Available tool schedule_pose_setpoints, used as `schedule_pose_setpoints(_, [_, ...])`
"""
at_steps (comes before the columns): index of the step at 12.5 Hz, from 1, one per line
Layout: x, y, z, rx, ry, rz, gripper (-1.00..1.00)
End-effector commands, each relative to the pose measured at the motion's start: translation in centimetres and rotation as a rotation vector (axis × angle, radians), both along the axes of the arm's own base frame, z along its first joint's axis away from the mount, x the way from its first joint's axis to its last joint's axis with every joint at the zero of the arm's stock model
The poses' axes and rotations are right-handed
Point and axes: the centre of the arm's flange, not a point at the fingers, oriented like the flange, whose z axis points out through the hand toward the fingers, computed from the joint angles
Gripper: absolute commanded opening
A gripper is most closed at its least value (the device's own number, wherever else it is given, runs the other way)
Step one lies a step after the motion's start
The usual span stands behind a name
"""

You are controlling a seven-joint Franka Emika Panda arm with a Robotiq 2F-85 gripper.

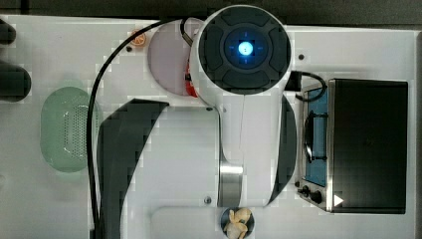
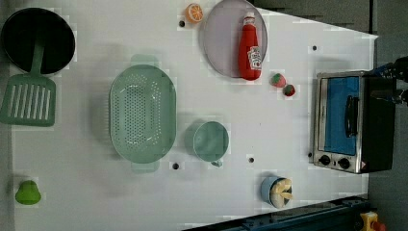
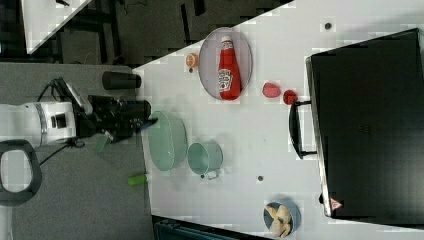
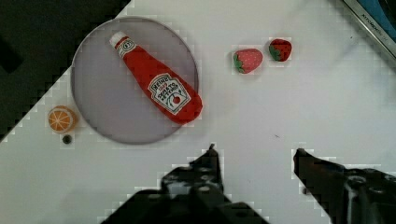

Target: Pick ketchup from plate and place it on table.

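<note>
Hovering with the gripper (image 4: 254,156) open and empty above bare table (image 4: 299,107), well apart from the ketchup (image 4: 159,79), lying flat on the plate (image 4: 100,107) with its base by the rim. Best lowered over the bottle's middle, jaws across the narrow width, then closing gently

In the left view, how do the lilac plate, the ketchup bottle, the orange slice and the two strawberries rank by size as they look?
Largest to smallest in the left view:
1. plate
2. ketchup bottle
3. orange slice
4. The two strawberries, which look about alike, so I won't rank them against each other.
</note>
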Motion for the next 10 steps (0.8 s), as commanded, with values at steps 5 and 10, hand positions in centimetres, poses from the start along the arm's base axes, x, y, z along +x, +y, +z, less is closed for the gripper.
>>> schedule_pose_setpoints(5, [-6.3,-0.8,4.0,0.000,0.056,-0.028,1.00])
schedule_pose_setpoints(10, [-3.9,-0.2,0.9,0.007,0.070,0.167,1.00])
